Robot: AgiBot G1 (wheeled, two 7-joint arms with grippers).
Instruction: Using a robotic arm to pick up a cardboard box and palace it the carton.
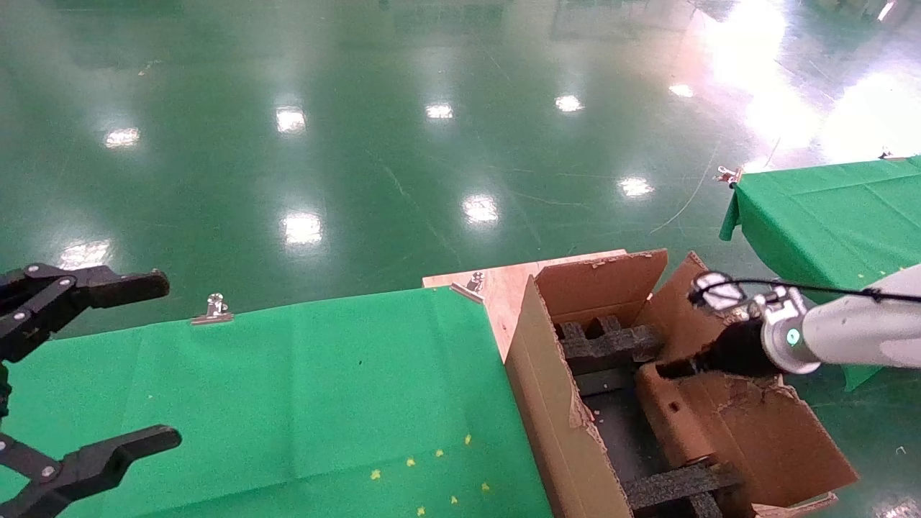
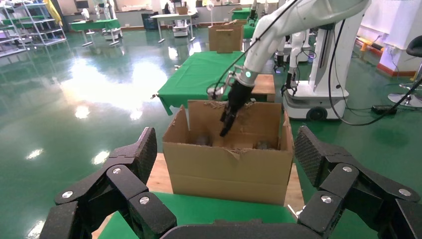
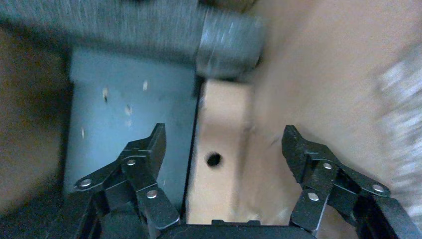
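The white glossy robotic arm's right tool (image 3: 221, 164) is hanging wide open over the small brown taped cardboard box (image 1: 673, 414), lying inside the large torn carton (image 1: 547, 374), and should be retreating straight upward.

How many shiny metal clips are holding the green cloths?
3 in the head view: one clip on the near table's far edge, one at its corner beside the carton, one on the far table's corner. Others may be hidden.
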